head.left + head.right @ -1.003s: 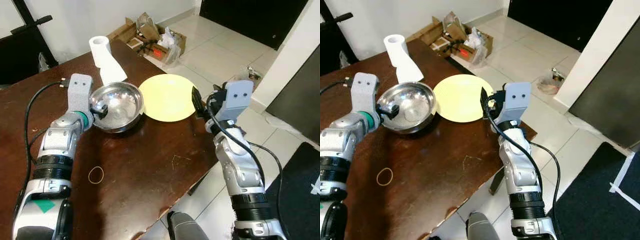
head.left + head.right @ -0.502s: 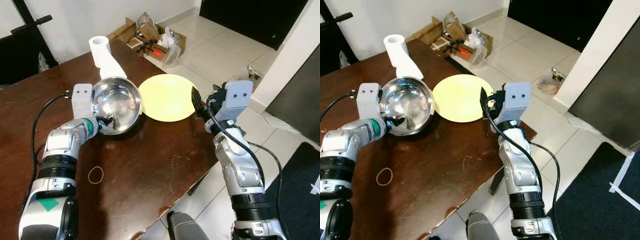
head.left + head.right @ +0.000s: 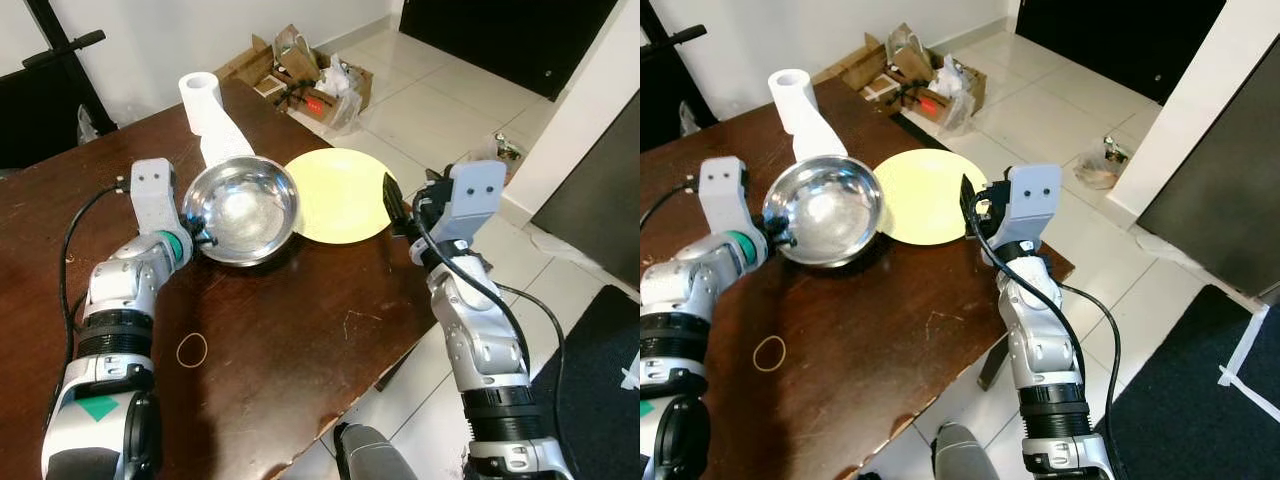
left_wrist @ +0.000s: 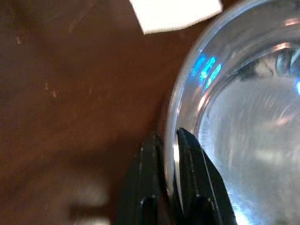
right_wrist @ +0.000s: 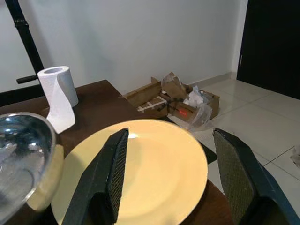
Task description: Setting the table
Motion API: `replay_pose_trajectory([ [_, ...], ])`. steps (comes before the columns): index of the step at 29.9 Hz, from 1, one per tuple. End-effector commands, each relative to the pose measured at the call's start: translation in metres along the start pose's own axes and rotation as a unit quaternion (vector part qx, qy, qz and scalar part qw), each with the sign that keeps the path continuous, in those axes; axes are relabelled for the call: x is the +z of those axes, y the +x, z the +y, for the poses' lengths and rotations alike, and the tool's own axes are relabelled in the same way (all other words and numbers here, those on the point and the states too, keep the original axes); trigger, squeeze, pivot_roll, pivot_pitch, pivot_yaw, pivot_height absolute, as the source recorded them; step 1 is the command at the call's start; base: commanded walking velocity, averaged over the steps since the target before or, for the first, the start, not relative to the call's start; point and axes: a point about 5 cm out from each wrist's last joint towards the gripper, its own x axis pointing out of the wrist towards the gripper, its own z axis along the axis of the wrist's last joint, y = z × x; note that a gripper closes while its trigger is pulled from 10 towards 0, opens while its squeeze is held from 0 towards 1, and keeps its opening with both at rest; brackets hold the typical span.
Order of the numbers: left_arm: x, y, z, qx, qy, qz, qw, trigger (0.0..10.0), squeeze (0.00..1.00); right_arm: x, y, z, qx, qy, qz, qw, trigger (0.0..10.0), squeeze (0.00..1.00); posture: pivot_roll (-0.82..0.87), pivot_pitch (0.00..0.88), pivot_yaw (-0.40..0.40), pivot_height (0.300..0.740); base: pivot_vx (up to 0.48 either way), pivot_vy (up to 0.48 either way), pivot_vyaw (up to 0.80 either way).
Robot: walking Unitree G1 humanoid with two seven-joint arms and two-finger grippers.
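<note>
Steel bowl (image 3: 241,209): up off the dark wooden table (image 3: 290,330) and tipped a touch, its far edge hanging over the near rim of the yellow plate, hollow side up, shiny and nothing visible inside it.
Left gripper (image 4: 171,164): clamped right on the bowl's rim on the side away from the plate, one black finger inside the wall, one outside, pinched narrow with only the metal between them.
Left arm (image 3: 125,290): reaching in across the table toward the plate, a black cable looping off the wrist.
Yellow plate (image 3: 345,193): flat on the table near its corner, the landmark here, partly covered by the bowl on the robot's left side.
Right gripper (image 5: 178,178): hovering at the plate's near-right edge, fingers spread wide, one on each side of the plate's edge in the wrist view, gripping nothing.
Paper roll (image 3: 201,100): standing upright beyond the plate, toward the far left of it, a loose sheet trailing down onto the table close behind the bowl.
Rubber band (image 3: 191,348): lying flat on the wood, well apart from the plate on the robot's near-left side.
Cardboard boxes (image 3: 300,70): on the tiled floor past the plate, off the table's far end, stuffed with crumpled bags.
</note>
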Motion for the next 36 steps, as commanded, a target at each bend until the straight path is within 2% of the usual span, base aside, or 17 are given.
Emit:
replay_pose_trajectory([
  [1, -0.016, 0.0, 0.008, 0.027, 0.0, 0.028, 0.999, 0.0, 0.0, -0.004, 0.0, -0.001, 0.001, -0.005, 0.01, 1.0, 10.0, 0.0, -0.2, 0.0, 0.037, 0.74, 0.0, 0.0, 0.0],
  [11, -0.016, -0.002, 0.012, 0.043, 0.004, 0.014, 0.999, 0.0, 0.0, -0.003, 0.0, -0.001, 0.004, -0.006, 0.01, 1.0, 10.0, 0.0, -0.2, 0.0, 0.033, 0.74, 0.0, 0.0, 0.0],
  [13, -0.008, -0.004, 0.014, 0.05, 0.0, -0.02, 0.999, 0.0, 0.0, -0.003, 0.001, 0.0, 0.004, -0.006, 0.009, 1.0, 10.0, 0.0, -0.2, 0.0, 0.033, 0.74, 0.0, 0.0, 0.0],
  [14, -0.008, -0.004, 0.014, 0.05, 0.0, -0.02, 0.999, 0.0, 0.0, -0.003, 0.001, 0.0, 0.004, -0.006, 0.009, 1.0, 10.0, 0.0, -0.2, 0.0, 0.033, 0.74, 0.0, 0.0, 0.0],
  [15, 0.001, -0.006, 0.015, 0.054, -0.006, -0.049, 0.997, 0.0, 0.0, -0.003, 0.001, -0.001, 0.004, -0.006, 0.009, 1.0, 10.0, 0.0, -0.2, 0.0, 0.033, 0.74, 0.0, 0.0, 0.0],
  [16, 0.011, -0.009, 0.016, 0.059, -0.016, -0.081, 0.995, 6.6, 0.0, -0.003, 0.0, -0.001, 0.004, -0.006, 0.009, 1.0, 10.0, 0.0, -0.2, 0.0, 0.032, 0.74, 0.0, 0.0, 0.0],
  [17, 0.022, -0.013, 0.019, 0.064, -0.037, -0.117, 0.99, 10.0, 0.0, -0.003, 0.0, -0.001, 0.004, -0.006, 0.008, 1.0, 10.0, 0.0, -0.2, 0.0, 0.033, 0.74, 0.0, 0.0, 0.0],
  [18, 0.042, -0.021, 0.022, 0.064, -0.073, -0.169, 0.981, 10.0, 0.0, -0.002, 0.0, -0.001, 0.004, -0.006, 0.007, 1.0, 10.0, 0.0, -0.2, 0.0, 0.032, 0.74, 0.0, 0.0, 0.0],
  [19, 0.049, -0.025, 0.022, 0.06, -0.086, -0.187, 0.977, 10.0, 0.0, -0.001, 0.0, -0.001, 0.004, -0.006, 0.006, 1.0, 10.0, 0.0, -0.2, 0.0, 0.032, 0.74, 0.0, 0.0, 0.0],
  [23, 0.06, -0.031, 0.022, 0.047, -0.101, -0.213, 0.971, 10.0, 0.0, 0.0, 0.0, -0.001, 0.004, -0.004, 0.004, 1.0, 10.0, 0.0, -0.19, 0.002, 0.031, 0.74, 0.0, 0.0, 0.0],
  [26, 0.083, -0.054, 0.012, -0.024, -0.108, -0.274, 0.955, 10.0, 0.0, 0.012, 0.003, 0.003, 0.013, 0.008, -0.017, 1.0, 10.0, 0.0, -0.18, 0.006, 0.028, 0.74, 0.0, 0.0, 0.0],
  [28, 0.083, -0.054, 0.012, -0.024, -0.108, -0.274, 0.955, 10.0, 0.0, 0.012, 0.003, 0.003, 0.013, 0.008, -0.017, 1.0, 10.0, 0.0, -0.18, 0.006, 0.028, 0.74, 0.0, 0.0, 0.0],
  [30, 0.088, -0.065, 0.0, -0.063, -0.095, -0.291, 0.95, 10.0, 0.0, 0.026, 0.008, 0.011, 0.033, 0.03, -0.04, 0.998, 10.0, 0.0, -0.18, 0.01, 0.024, 0.74, 0.0, 0.0, 0.0],
  [33, 0.088, -0.067, -0.005, -0.073, -0.093, -0.295, 0.948, 10.0, 0.0, 0.033, 0.01, 0.015, 0.047, 0.039, -0.051, 0.997, 10.0, 0.0, -0.18, 0.01, 0.023, 0.74, 0.0, 0.0, 0.0],
  [34, 0.086, -0.069, -0.01, -0.081, -0.088, -0.294, 0.948, 10.0, 0.0, 0.04, 0.011, 0.023, 0.076, 0.051, -0.063, 0.994, 10.0, 1.0, -0.18, 0.011, 0.023, 0.74, 0.0, 0.0, 0.0],
  [36, 0.084, -0.07, -0.014, -0.085, -0.088, -0.294, 0.948, 10.0, 0.0, 0.044, 0.012, 0.029, 0.099, 0.058, -0.07, 0.991, 10.0, 1.0, -0.18, 0.011, 0.023, 0.74, 0.0, 0.0, 0.0],
])
